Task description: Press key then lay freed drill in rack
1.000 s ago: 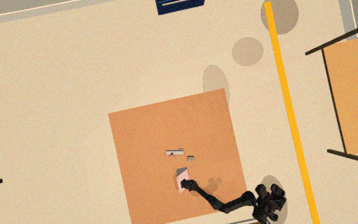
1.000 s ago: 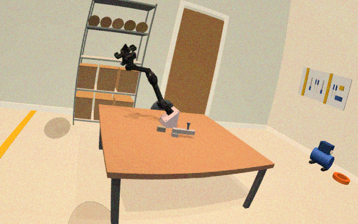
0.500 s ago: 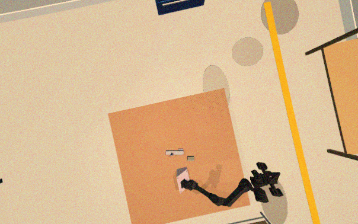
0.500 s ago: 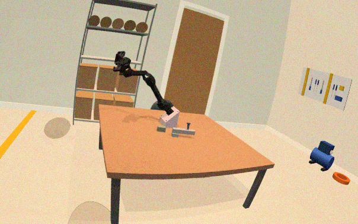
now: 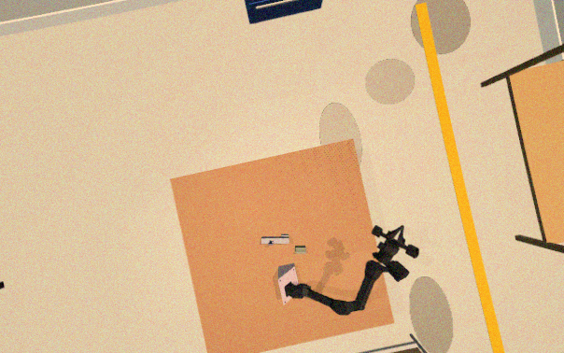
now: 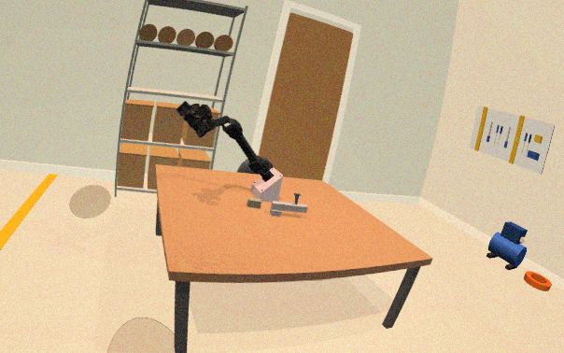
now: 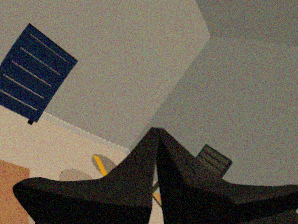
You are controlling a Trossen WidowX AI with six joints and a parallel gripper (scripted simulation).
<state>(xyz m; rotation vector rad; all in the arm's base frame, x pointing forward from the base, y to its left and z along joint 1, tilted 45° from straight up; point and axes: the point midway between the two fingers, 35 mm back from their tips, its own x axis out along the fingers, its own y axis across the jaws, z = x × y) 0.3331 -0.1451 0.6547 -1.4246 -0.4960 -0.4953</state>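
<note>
Across the exterior view from the left, one yellow floor strip (image 5: 459, 179) (image 6: 27, 212) comes first, then one shelf unit (image 6: 191, 48) carrying five round brown objects (image 6: 186, 37) over two rows of boxes (image 6: 137, 122). In front of the shelf unit, well above the counter, is the one black gripper (image 5: 401, 229) (image 6: 195, 111) (image 7: 156, 133), its fingers pressed together with nothing between them. The top view puts it past the counter's 3 o'clock edge, well apart from the small parts.

The one black arm (image 5: 344, 307) (image 6: 243, 144) slopes down to one pale pink wedge base (image 5: 282, 298) (image 6: 273, 193) on the counter (image 5: 261, 196) (image 6: 280, 247). Near the base stands one small grey block (image 5: 300, 249) (image 6: 254, 203), at 9 o'clock from one pale bar (image 5: 276, 240) (image 6: 287, 207); a second small block (image 5: 285, 235) (image 6: 275, 213) sits at the bar's 8 o'clock end. One dark-blue pin (image 5: 271, 242) (image 6: 297, 198) rises upright at the bar; whether it is the drill or the key, I cannot tell. The base crowds the 11 o'clock side, while a broad stretch of counter runs to the 6 o'clock edge.
</note>
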